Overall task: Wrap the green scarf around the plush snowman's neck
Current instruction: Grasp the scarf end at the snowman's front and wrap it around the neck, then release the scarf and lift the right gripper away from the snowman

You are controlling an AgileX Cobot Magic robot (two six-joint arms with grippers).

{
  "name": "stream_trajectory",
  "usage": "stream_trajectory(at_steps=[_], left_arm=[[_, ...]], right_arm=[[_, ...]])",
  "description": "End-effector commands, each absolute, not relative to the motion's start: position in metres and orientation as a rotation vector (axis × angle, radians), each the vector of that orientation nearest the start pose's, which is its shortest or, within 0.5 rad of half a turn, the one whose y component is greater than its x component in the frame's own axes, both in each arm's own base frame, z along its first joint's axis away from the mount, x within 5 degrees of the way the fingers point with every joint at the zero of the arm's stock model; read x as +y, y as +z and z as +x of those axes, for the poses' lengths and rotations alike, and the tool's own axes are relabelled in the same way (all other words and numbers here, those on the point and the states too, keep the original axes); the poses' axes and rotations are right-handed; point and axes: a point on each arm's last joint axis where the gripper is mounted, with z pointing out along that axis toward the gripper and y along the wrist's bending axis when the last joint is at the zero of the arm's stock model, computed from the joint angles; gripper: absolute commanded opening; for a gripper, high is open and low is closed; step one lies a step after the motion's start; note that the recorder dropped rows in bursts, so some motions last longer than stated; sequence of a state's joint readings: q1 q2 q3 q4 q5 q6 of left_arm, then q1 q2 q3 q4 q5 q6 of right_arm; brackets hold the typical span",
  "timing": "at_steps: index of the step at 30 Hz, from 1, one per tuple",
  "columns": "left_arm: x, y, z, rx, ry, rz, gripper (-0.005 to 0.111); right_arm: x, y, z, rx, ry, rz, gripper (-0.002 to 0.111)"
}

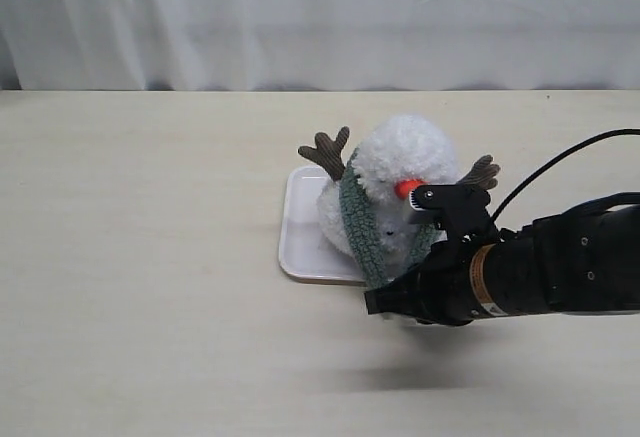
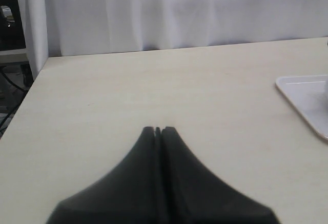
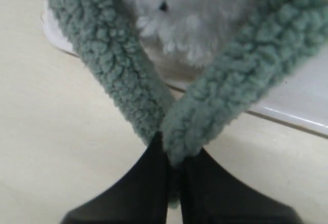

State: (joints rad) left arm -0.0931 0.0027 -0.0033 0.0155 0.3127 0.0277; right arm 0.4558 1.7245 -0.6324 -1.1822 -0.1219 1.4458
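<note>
The plush snowman point(image 1: 400, 172) stands on a white tray point(image 1: 300, 237), white and fluffy, with an orange nose and brown twig arms. The green scarf point(image 1: 362, 222) loops round its neck, and both tails hang down its front. In the right wrist view the two scarf tails point(image 3: 225, 96) converge in a V below the white body point(image 3: 189, 14). My right gripper point(image 3: 174, 157) is shut on the scarf where the tails meet, at the tray's near edge. It shows from outside as my right gripper point(image 1: 385, 302). My left gripper point(image 2: 158, 129) is shut on nothing above bare table, far from the snowman.
The tray's white rim point(image 2: 307, 93) shows at the edge of the left wrist view. A white curtain point(image 1: 320, 17) hangs behind the beige table point(image 1: 140, 257). A black cable point(image 1: 560, 162) arches from my right arm. The table's side edge point(image 2: 36, 80) lies near my left gripper.
</note>
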Motion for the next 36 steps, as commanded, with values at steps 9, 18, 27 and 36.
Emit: stream_trajectory(at_steps=[9, 18, 27, 36], left_arm=[[-0.005, 0.186, 0.054, 1.785, -0.041, 0.120, 0.000], [-0.005, 0.186, 0.054, 1.785, -0.041, 0.120, 0.000], [-0.005, 0.186, 0.054, 1.785, -0.041, 0.120, 0.000], [-0.005, 0.186, 0.054, 1.785, -0.041, 0.120, 0.000]], right_arm=[[0.138, 0.114, 0.257, 2.573, 0.415, -0.333, 0.005], [0.139, 0.149, 0.253, 2.461, 0.496, -0.298, 0.054], [0.173, 0.227, 0.211, 2.032, 1.294, -0.570, 0.054], [0.166, 0.265, 0.192, 1.864, 1.298, -0.654, 0.031]])
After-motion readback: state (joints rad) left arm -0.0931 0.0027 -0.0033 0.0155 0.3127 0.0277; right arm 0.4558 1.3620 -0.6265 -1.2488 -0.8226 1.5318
